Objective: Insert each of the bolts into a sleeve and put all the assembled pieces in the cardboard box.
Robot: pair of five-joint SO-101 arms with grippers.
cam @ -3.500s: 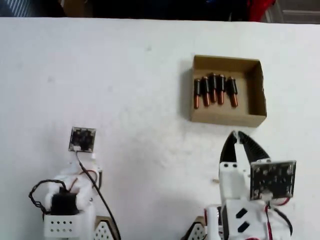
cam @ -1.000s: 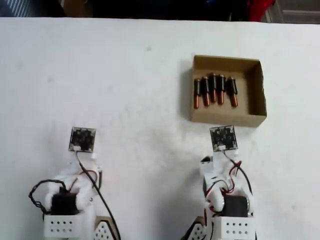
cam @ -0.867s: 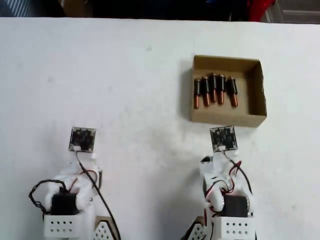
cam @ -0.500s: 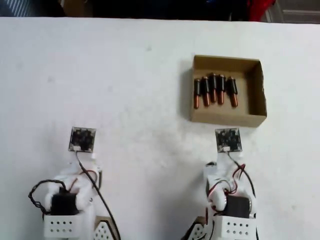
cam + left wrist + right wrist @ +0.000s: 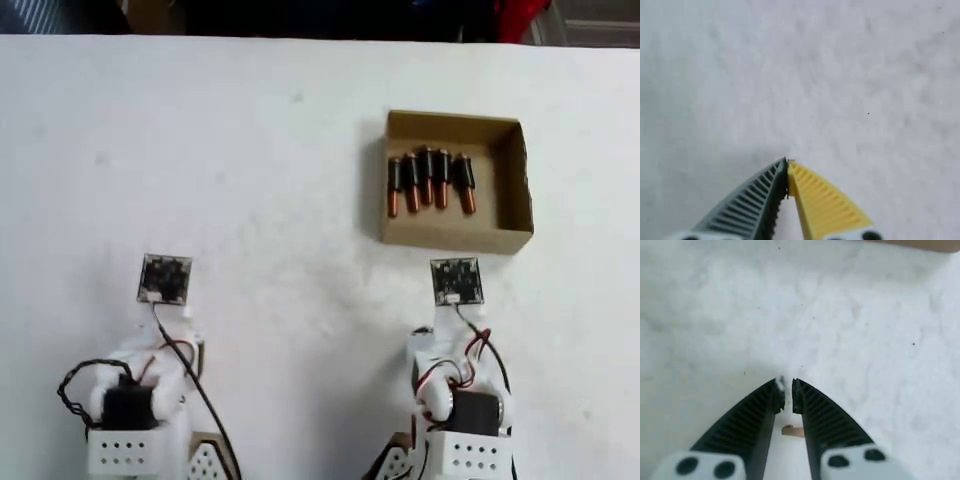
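Left gripper (image 5: 786, 167) is sitting closed, right gripper (image 5: 787, 387) nearly closed w/ slim gap, both holding nothing; 5 assembled pieces (image 5: 427, 180) lying inside cardboard box (image 5: 507, 185).

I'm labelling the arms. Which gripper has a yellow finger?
The left gripper: one finger is yellow, the other grey. The right gripper has two black fingers.
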